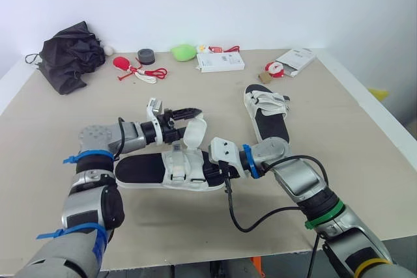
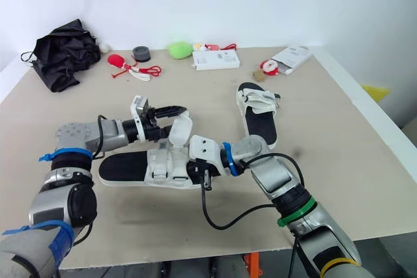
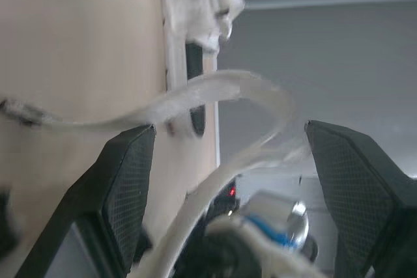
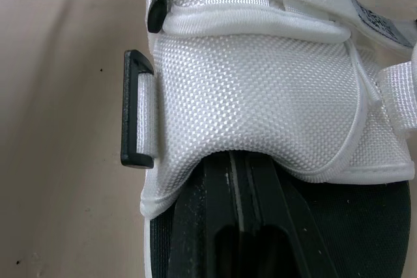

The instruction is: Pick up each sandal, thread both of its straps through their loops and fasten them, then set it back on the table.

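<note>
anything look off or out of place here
Yes: on the near sandal a white strap sticks up loose, arcing through the open left gripper instead of lying fastened across the foot. Nothing looks spilled or damaged.

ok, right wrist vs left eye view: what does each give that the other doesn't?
Right wrist: the black strap loop on the near sandal's edge, close up. Left eye: the second sandal, the left gripper with jaws open around a lifted strap, the black bag at the far edge. Both: the near sandal's white upper.
</note>
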